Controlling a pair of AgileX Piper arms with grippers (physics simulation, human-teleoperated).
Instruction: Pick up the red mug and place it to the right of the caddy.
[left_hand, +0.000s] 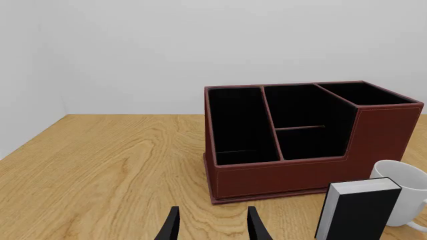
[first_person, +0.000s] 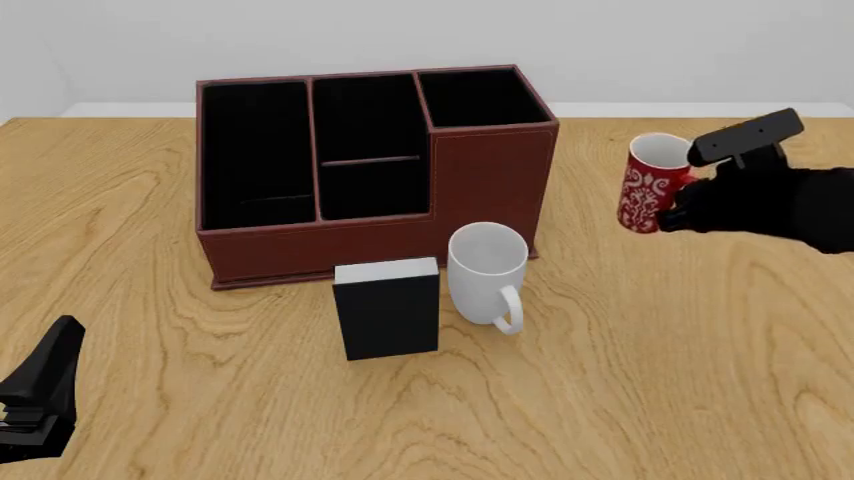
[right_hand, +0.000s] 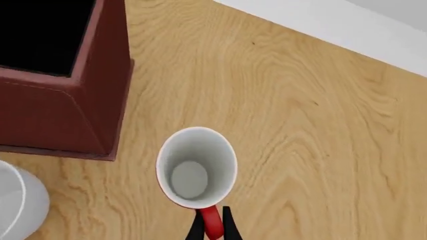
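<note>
The red mug (first_person: 651, 190), with a white floral pattern, is upright to the right of the caddy (first_person: 360, 170), apart from it. My right gripper (first_person: 681, 200) is shut on the mug's red handle. In the right wrist view the fingers (right_hand: 225, 226) pinch the handle, and the mug's white inside (right_hand: 195, 167) faces the camera beside the caddy's corner (right_hand: 80, 115). I cannot tell whether the mug touches the table. My left gripper (first_person: 40, 395) is open and empty at the near left, pointing at the caddy (left_hand: 293, 170) with its fingers (left_hand: 172, 227) apart.
A plain white mug (first_person: 483, 270) and a small black box with a white top (first_person: 387, 308) stand side by side just in front of the caddy. They also show in the left wrist view, the mug (left_hand: 400, 192) and the box (left_hand: 360, 207). The table's back edge meets a white wall.
</note>
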